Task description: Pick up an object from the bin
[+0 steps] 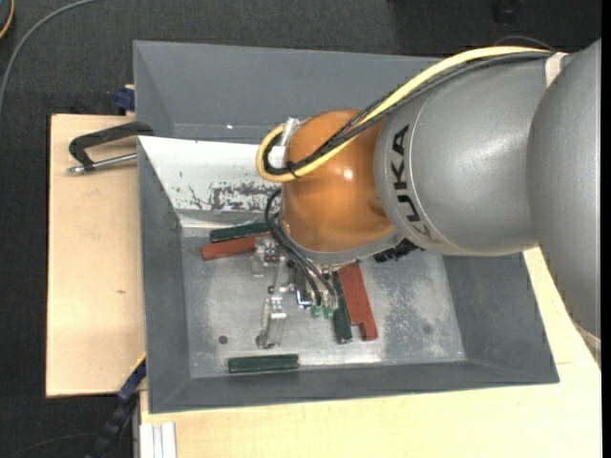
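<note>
My gripper [307, 289] reaches down from under the arm's wrist into the middle of the bin. Right beside it, on its right, lie a red-brown flat bar [361, 301] and a dark green bar [340, 321], side by side and pointing toward the front. A small silvery metal piece [272, 319] lies just to the gripper's left on the bin floor. Nothing shows as held.
A red-brown bar [227, 249] with a green bar [239, 233] above it lies at the left back, near a small metal part [261, 256]. A dark green bar [263, 362] rests along the front wall. The arm covers the bin's right back.
</note>
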`<control>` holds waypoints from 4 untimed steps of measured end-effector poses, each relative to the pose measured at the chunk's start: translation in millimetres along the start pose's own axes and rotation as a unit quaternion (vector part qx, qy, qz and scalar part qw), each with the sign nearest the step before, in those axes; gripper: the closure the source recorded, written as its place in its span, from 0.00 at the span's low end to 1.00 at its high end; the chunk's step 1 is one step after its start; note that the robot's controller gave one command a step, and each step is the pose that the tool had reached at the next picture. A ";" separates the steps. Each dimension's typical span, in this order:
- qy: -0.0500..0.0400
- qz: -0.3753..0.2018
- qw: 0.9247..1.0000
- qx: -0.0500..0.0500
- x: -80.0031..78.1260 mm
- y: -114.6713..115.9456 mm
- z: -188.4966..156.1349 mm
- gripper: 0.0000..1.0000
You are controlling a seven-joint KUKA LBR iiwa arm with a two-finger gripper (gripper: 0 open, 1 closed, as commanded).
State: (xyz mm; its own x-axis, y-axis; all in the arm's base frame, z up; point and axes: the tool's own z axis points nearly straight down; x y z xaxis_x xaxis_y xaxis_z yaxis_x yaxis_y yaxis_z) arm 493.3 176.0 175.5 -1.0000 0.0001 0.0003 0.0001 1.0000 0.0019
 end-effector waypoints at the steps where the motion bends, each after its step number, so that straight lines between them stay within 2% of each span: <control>1: -0.003 -0.030 1.000 0.002 -79.3 -66.0 62.8 0.00; 2: -0.002 0.105 0.994 0.001 -108.0 -135.0 103.8 0.00; 3: -0.007 0.165 0.986 0.002 -82.8 -220.1 20.1 0.00; 4: 0.001 -0.081 0.997 0.000 -76.5 -165.2 83.1 0.00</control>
State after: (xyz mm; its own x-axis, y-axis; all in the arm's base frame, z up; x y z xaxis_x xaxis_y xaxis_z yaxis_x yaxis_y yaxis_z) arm 569.8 11.0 92.0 -0.9868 -0.1622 0.0020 -0.1622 0.9868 0.0021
